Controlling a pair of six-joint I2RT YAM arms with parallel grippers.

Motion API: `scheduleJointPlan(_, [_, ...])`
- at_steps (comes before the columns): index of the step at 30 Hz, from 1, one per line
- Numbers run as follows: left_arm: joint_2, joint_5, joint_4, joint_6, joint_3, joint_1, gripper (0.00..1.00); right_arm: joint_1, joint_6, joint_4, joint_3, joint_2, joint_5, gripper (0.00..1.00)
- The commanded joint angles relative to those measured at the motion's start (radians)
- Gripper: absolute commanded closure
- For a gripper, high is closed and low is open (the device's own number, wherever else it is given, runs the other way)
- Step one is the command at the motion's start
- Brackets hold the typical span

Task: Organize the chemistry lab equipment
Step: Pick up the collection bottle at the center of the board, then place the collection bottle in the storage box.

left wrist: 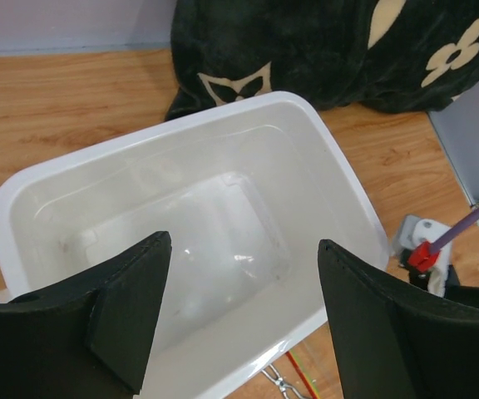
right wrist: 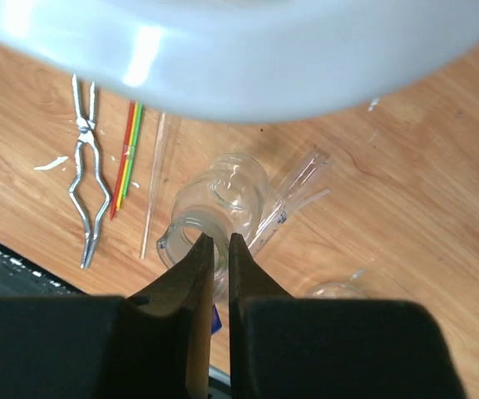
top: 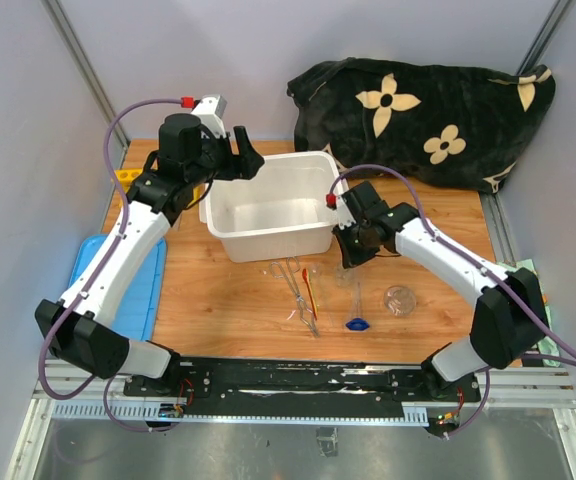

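- Your right claw [right wrist: 218,243] is narrowed to a slit and pinches the rim of a small clear glass beaker [right wrist: 227,195]. The beaker is just in front of the white plastic bin [top: 268,205], low over the wooden bench [top: 218,300].
- That beaker is round-bodied and fully transparent, with a pouring lip beside the claw tips.
- A long clear glass tube with a blue base [right wrist: 293,187] lies against it. A second small clear beaker [top: 400,298] sits farther out from the bin.
- Also in front of the bin, silver metal tweezers [right wrist: 86,179] and a thin red-orange tool [right wrist: 123,162] lie side by side without touching.
- Your left claw [left wrist: 244,249] stands wide and holds nothing, hanging over the bin's inside.
- The right wrist view shows you a green-yellow stripe along the red-orange tool.
- The top view shows the yellow holed rack [top: 123,177] left of the bin and the black flower-patterned blanket [top: 428,100] behind it.
- Marks on the glass tube are too small to read.
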Motion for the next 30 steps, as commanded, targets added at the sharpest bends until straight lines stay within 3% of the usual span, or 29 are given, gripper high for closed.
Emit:
scheduleJointPlan(1, [0.018, -0.05, -0.013, -0.022, 0.02, 0.0, 0.24, 0.014, -0.024, -0.152, 0.156, -0.073, 0.019, 0.99])
scheduleJointPlan(8, [0.036, -0.109, -0.004, -0.055, 0.035, -0.001, 0.24, 0.014, -0.036, -0.311, 0.417, -0.115, -0.008, 0.99])
scheduleJointPlan(13, [0.052, -0.203, -0.015, -0.089, 0.051, 0.0, 0.24, 0.014, -0.035, -0.301, 0.568, -0.104, -0.009, 0.99])
scheduleJointPlan(20, [0.029, -0.3, 0.01, -0.105, 0.047, 0.0, 0.24, 0.013, -0.038, -0.21, 0.745, 0.025, -0.062, 0.99])
scheduleJointPlan(30, [0.008, -0.347, -0.037, -0.081, 0.069, 0.004, 0.24, 0.032, -0.022, -0.161, 1.071, 0.388, -0.087, 1.0])
